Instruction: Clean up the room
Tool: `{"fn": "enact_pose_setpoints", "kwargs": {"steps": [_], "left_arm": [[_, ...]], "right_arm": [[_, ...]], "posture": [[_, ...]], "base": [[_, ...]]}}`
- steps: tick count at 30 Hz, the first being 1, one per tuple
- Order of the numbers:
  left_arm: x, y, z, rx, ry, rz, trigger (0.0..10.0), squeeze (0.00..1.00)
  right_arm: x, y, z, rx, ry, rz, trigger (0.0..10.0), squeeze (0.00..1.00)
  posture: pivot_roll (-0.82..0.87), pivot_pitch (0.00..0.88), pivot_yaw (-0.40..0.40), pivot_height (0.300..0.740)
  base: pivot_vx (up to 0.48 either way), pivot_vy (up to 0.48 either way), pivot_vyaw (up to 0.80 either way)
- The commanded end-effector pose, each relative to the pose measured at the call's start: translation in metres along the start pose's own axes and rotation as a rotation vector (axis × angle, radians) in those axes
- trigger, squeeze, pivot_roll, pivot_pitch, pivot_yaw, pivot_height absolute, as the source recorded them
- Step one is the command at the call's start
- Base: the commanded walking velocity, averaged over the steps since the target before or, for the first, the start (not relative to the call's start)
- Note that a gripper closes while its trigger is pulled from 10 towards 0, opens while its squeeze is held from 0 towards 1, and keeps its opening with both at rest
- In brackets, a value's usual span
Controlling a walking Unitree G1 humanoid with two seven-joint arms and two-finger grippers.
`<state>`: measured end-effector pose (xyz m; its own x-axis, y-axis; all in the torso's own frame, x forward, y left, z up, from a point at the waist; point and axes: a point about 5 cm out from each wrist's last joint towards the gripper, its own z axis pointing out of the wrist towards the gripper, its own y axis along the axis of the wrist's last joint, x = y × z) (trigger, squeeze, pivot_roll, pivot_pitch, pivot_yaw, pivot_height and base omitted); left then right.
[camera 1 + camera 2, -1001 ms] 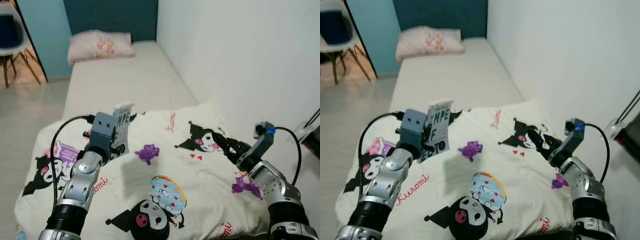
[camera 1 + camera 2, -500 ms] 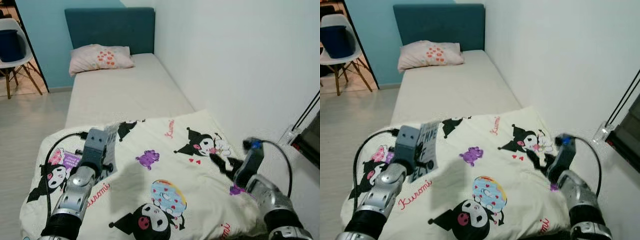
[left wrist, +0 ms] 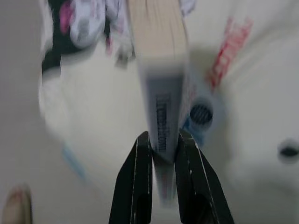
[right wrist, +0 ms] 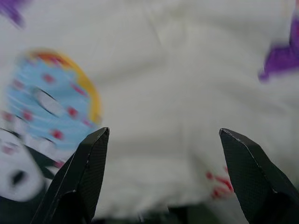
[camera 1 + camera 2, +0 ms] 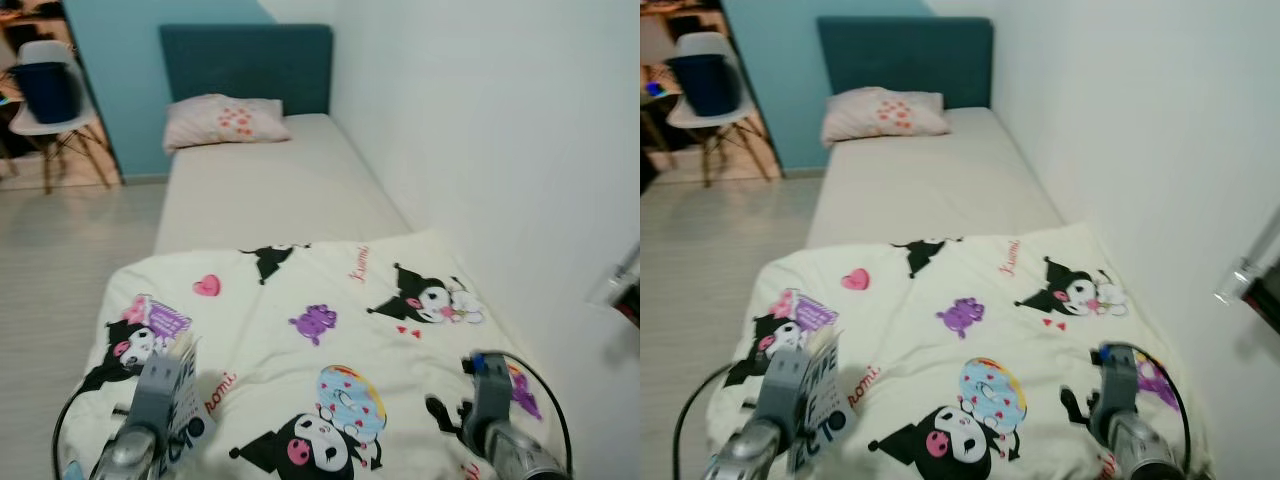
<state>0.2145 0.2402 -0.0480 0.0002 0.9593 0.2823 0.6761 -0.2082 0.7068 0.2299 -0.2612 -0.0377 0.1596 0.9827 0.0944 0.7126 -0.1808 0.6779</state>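
While the left gripper (image 3: 161,149) clamps a book (image 5: 184,412) upright, low over the blanket's (image 5: 300,350) near-left corner, the right gripper (image 4: 163,154) hovers spread wide above the blanket's near-right part.

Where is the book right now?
The book is at the near left of the bed, pinched in the left end effector just above the cartoon blanket, beside its red writing.

Blanket (image 5: 940,350): red script "Kuromi"; book (image 5: 825,400) lettering partly legible.
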Motion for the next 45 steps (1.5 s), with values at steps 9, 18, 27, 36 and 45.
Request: {"fn": "enact_pose_setpoints", "kwargs": {"steps": [9,18,27,36,45], "left_arm": [[-0.008,-0.038,-0.010,0.129,0.003,0.070,10.0,0.00],[0.034,0.088,0.006,-0.402,0.203,0.000,10.0,0.00],[0.020,0.185,-0.022,-0.827,0.085,-0.004,10.0,0.00],[-0.015,0.172,-0.014,-0.748,-0.002,-0.036,10.0,0.00],[-0.030,0.164,-0.017,-0.706,-0.059,-0.032,10.0,0.00]], "right_arm": [[-0.008,-0.003,-0.003,-0.055,-0.032,0.101,10.0,0.00],[-0.022,0.037,-0.006,-0.229,-0.060,0.129,10.0,0.00],[-0.043,0.053,-0.015,-0.292,-0.125,0.113,10.0,0.00],[-0.036,0.058,-0.014,-0.309,-0.057,0.064,10.0,0.00],[-0.034,0.065,-0.013,-0.314,-0.041,0.035,10.0,0.00]], "posture": [[0.01,0.000,-0.055,0.740],[0.02,0.000,-0.061,0.740],[0.01,0.000,-0.052,0.740],[0.01,0.000,-0.051,0.740],[0.02,0.000,-0.056,0.740]], "base": [[0.000,0.000,0.77],[0.000,0.000,0.72],[0.000,0.000,0.72],[0.000,0.000,0.72],[0.000,0.000,0.72]]}}
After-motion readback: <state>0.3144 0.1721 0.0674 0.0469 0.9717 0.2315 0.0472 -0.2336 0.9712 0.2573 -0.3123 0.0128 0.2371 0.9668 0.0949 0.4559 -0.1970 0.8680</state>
